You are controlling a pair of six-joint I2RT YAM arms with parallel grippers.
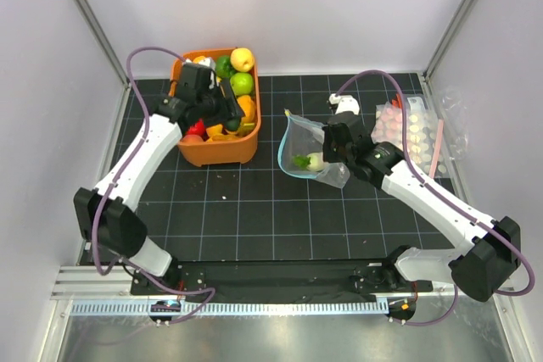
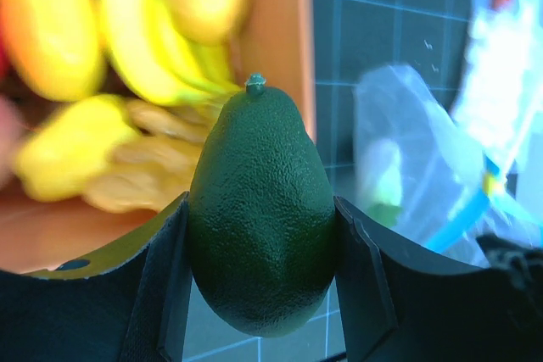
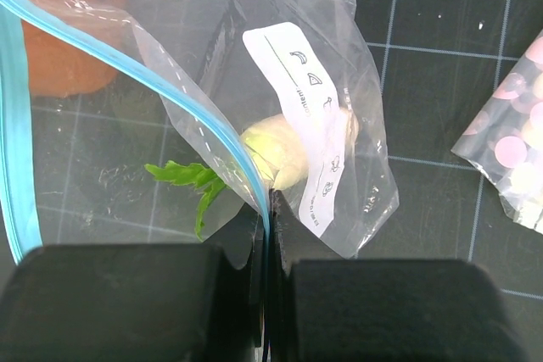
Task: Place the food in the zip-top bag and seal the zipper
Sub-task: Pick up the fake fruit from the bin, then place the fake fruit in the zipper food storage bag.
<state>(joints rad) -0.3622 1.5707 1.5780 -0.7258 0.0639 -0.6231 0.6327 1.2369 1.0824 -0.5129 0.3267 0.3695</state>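
Seen from overhead, a dark gridded desk (image 1: 254, 218) is carrying an orange basket (image 1: 216, 152) at 10 o'clock, which is holding toy fruit. The left claw (image 2: 263, 281) is hovering over the basket's 4 o'clock corner, grasping a dark green avocado (image 2: 259, 201) upright between its two fingers, stem end up. Just toward 3 o'clock from the desk's centre, the right claw (image 3: 267, 269) is clenching the teal-blue zipper (image 3: 229, 146) of the clear zip-top bag (image 3: 195, 23), whose mouth is gaping toward the basket. A white radish (image 3: 276, 154) with green leaves is lying inside the bag. Pink-dotted packs (image 1: 411, 129) are lying at 2 o'clock.
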